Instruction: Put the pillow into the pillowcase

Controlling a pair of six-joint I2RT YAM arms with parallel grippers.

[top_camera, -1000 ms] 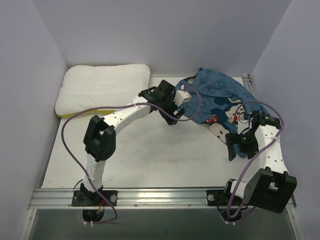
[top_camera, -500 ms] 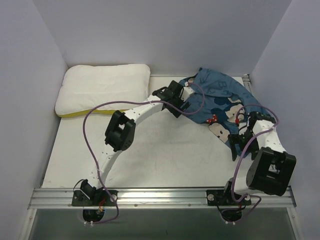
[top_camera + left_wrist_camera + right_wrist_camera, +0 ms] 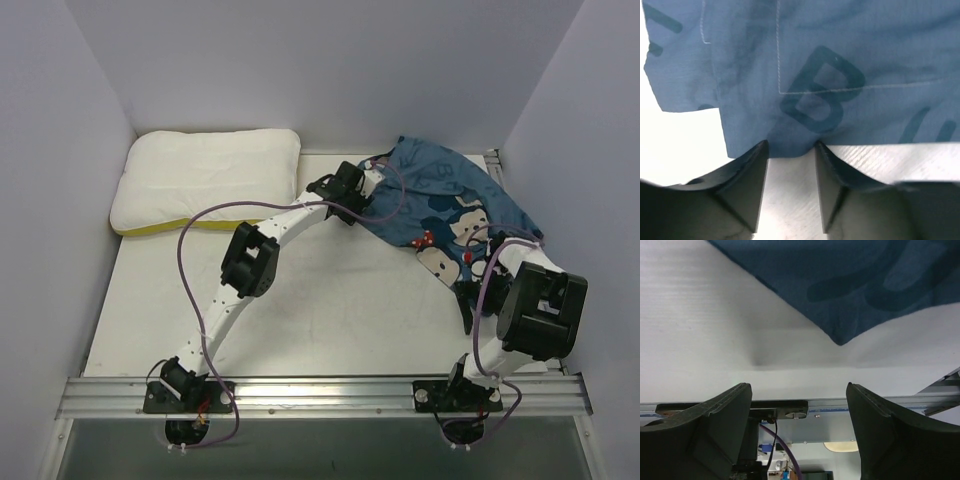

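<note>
The white pillow (image 3: 205, 175) with its yellow band lies at the table's far left corner, apart from both grippers. The blue pillowcase (image 3: 445, 195) with mouse faces lies crumpled at the far right. My left gripper (image 3: 370, 190) is at its left edge. In the left wrist view the left gripper (image 3: 791, 147) has its jaws narrowly open, with the tips touching the pillowcase hem (image 3: 790, 90). My right gripper (image 3: 467, 300) is at the pillowcase's near corner. In the right wrist view the right gripper (image 3: 798, 385) is wide open and empty, with the cloth corner (image 3: 840, 335) just beyond it.
White walls enclose the table on the left, back and right. An aluminium rail (image 3: 320, 395) runs along the near edge and also shows in the right wrist view (image 3: 865, 402). Purple cables (image 3: 190, 240) loop along both arms.
My left arm has stretched out and its gripper has moved down onto the pillowcase's left edge. My right arm has folded back, its gripper now by the cloth's near corner.
</note>
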